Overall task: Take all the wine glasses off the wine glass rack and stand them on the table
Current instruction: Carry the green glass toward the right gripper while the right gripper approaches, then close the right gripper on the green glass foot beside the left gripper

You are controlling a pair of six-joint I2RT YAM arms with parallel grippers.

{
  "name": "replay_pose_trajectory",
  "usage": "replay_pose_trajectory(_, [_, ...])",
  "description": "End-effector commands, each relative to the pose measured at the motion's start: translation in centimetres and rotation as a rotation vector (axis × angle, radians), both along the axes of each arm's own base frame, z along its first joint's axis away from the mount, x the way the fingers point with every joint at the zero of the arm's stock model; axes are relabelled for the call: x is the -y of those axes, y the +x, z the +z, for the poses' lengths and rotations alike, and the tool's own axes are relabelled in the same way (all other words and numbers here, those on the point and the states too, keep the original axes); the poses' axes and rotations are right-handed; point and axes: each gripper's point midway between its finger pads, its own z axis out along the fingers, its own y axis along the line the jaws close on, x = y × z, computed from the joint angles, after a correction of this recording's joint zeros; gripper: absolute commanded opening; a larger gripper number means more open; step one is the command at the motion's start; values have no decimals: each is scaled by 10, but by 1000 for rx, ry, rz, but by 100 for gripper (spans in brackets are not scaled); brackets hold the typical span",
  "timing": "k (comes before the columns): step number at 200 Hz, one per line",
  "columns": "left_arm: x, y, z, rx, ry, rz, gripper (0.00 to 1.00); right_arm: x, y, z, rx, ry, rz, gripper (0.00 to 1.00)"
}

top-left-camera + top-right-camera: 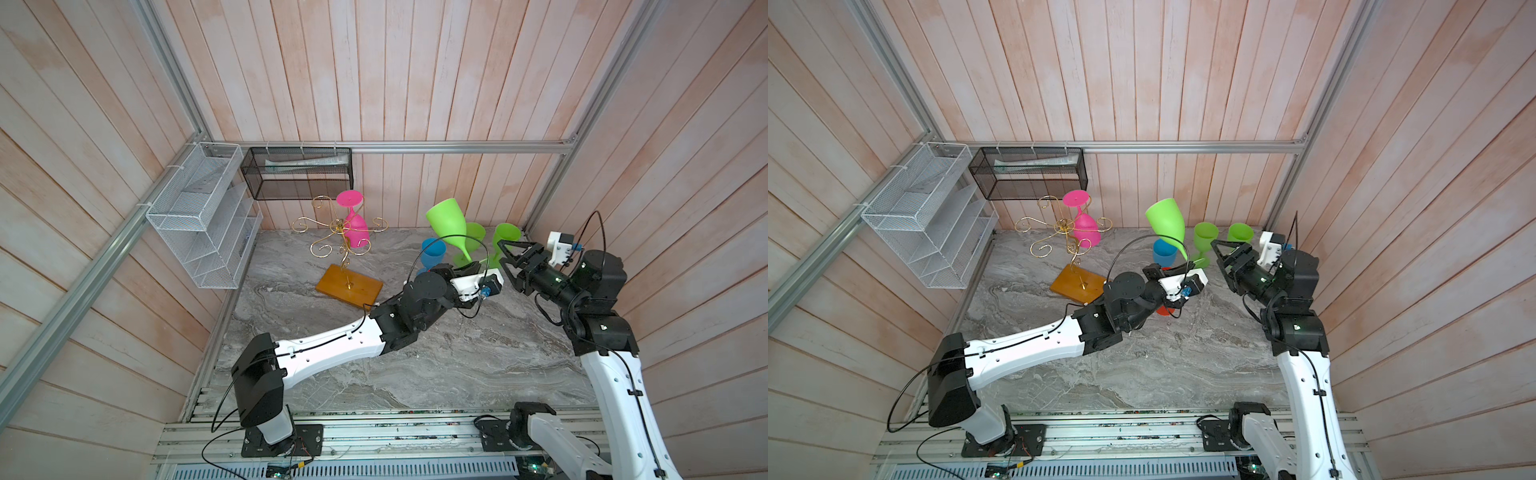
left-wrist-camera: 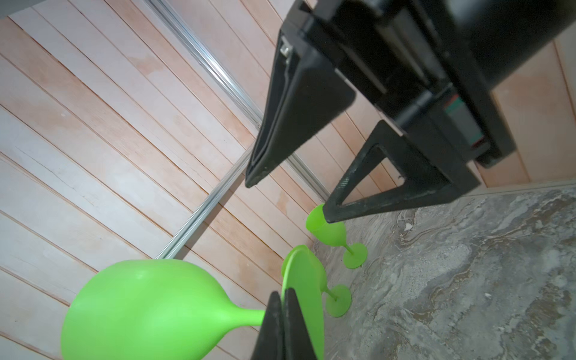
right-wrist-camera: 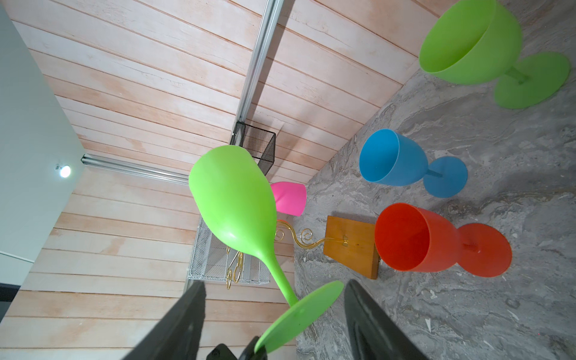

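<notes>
The gold wire wine glass rack point(image 1: 340, 232) stands on its amber wooden base point(image 1: 349, 286) at the back left, and a pink wine glass point(image 1: 355, 226) hangs upside down from it. My left gripper point(image 1: 467, 268) is shut on a green wine glass point(image 1: 446, 222) where the stem meets the foot, holding it tilted in the air right of the rack. In the left wrist view the fingers point(image 2: 274, 314) pinch it beside the foot disc point(image 2: 304, 290). My right gripper point(image 1: 501, 252) is open beside that foot. In the right wrist view the foot point(image 3: 299, 314) lies between its fingers without touching them.
A blue glass point(image 1: 432, 253) and two green glasses point(image 1: 505, 237) stand at the back right, and a red glass point(image 3: 417, 240) stands under the left arm. A white wire basket point(image 1: 199, 216) and a black mesh basket point(image 1: 299, 172) hang on the walls.
</notes>
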Motion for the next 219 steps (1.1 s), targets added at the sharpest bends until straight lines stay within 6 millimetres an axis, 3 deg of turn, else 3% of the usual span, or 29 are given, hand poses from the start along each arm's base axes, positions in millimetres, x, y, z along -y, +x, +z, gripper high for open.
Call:
replay_pose_trajectory(1, [-5, 4, 18, 147, -33, 72, 0, 0, -6, 8, -9, 11, 3, 71])
replay_pose_trajectory(155, [17, -5, -14, 440, 69, 124, 0, -2, 1, -19, -93, -13, 23, 63])
replay_pose_trajectory(219, [27, -5, -23, 491, 86, 118, 0, -4, 8, -34, -137, -23, 41, 55])
